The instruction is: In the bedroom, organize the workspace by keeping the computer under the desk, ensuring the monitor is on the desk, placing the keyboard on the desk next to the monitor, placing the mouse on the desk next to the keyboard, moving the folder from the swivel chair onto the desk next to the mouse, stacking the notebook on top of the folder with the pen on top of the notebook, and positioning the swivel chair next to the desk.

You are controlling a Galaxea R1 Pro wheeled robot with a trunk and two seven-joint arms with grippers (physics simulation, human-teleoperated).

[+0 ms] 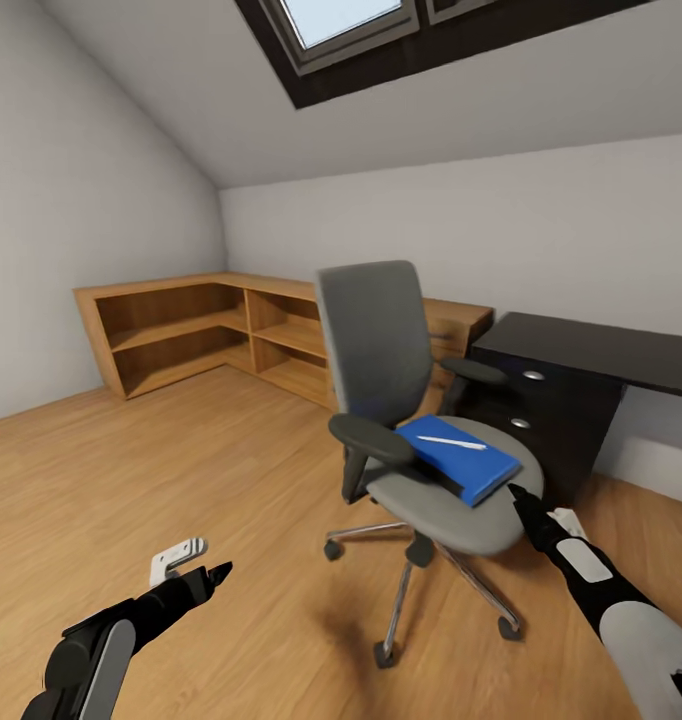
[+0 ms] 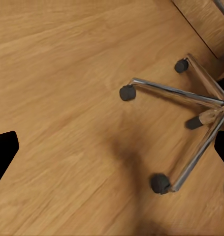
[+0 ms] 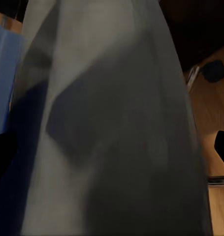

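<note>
Folder: the bright blue folder [image 1: 463,460] lies flat on the seat of the swivel chair [image 1: 381,350], with the white pen [image 1: 451,442] resting on top of it.
Desk: the black desk [image 1: 591,350] stands just behind the chair; the part of its top that I can see is bare.
My right gripper [image 1: 517,495]: its tip is at the seat's front edge, just beside the folder's near corner; whether its fingers are parted I cannot tell.
My left gripper [image 1: 219,572]: it hangs low over the wooden floor [image 1: 131,470], holding nothing, fingers apart in its wrist view.
Risk: the chair is on castors, so a push on the seat may roll it away.
Risk: tilting the folder could send the loose pen to the floor.
</note>
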